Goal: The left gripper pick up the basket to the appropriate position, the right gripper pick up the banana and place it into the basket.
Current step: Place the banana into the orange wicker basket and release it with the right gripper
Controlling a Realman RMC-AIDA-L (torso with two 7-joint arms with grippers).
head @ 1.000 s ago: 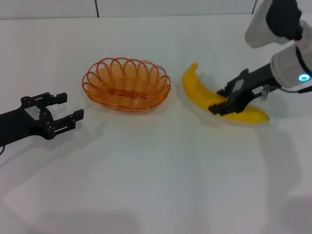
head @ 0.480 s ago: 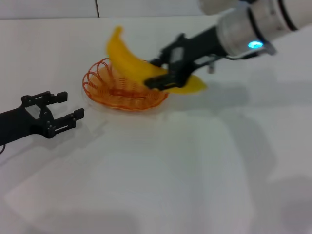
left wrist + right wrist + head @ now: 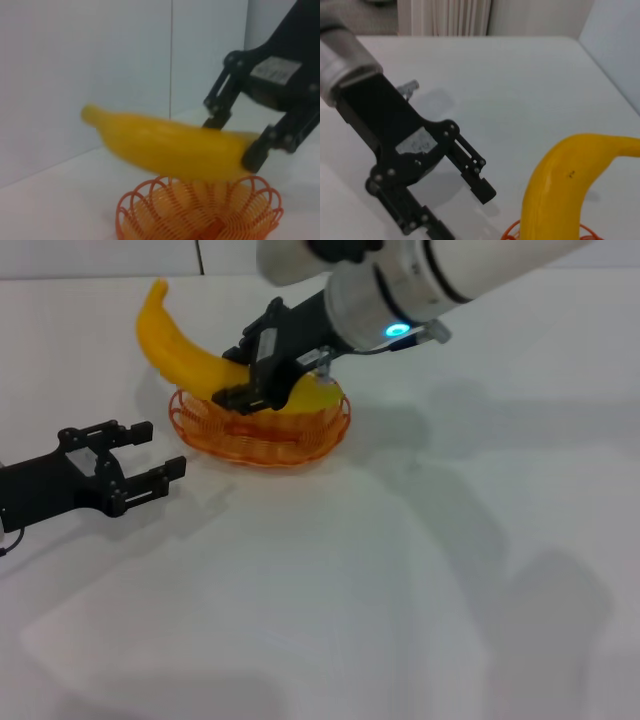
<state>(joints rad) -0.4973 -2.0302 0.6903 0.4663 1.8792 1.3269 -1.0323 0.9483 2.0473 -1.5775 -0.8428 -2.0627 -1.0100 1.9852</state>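
My right gripper (image 3: 262,380) is shut on the yellow banana (image 3: 185,355) and holds it tilted just above the orange wire basket (image 3: 300,445). The banana's pointed end sticks out past the basket's far left rim. The basket rests on the white table. My left gripper (image 3: 150,455) is open and empty, low over the table to the left of the basket, apart from it. The left wrist view shows the banana (image 3: 170,150) held by the right gripper (image 3: 235,142) over the basket (image 3: 200,220). The right wrist view shows the banana (image 3: 560,190) and the left gripper (image 3: 457,210).
The white table (image 3: 330,590) spreads wide in front and to the right of the basket. A pale wall (image 3: 100,60) stands behind the table. The right arm's silver-white wrist (image 3: 400,290) reaches over the table from the upper right.
My right gripper lifted the banana from the table on the right and carried it left, over the basket. My left gripper shifted slightly toward the basket.
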